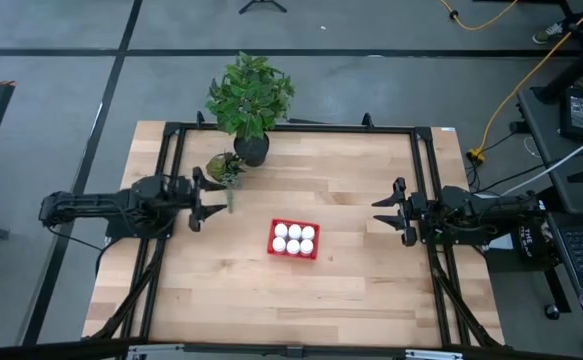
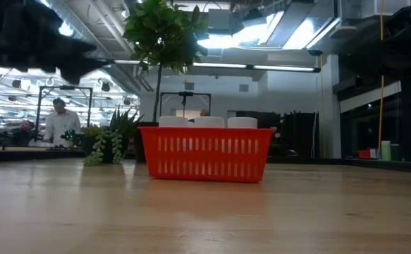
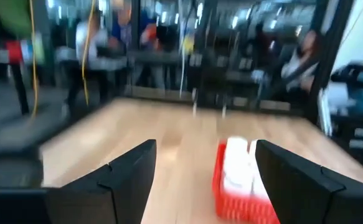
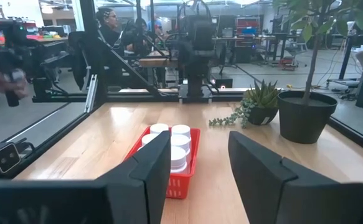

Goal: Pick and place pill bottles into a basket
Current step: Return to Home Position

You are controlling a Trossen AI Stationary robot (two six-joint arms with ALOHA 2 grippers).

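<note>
Over by the left edge of the table (image 1: 361,295), the left gripper (image 1: 211,197) hangs with its fingers spread wide, holding nothing. A small succulent (image 1: 224,168) sits just beside it, and a leafy potted plant (image 1: 251,95) stands at the far edge. The red basket (image 1: 295,256) sits about mid-table, and all six pill bottles (image 1: 293,245) stand inside it. By the right edge the right gripper (image 1: 379,213) hovers, fingers parted and empty.

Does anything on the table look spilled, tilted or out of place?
Nothing stands out. All six pill bottles stand upright inside the red basket, which sits flat on the table. The left pincer and the right pincer are open and empty at its sides.
</note>
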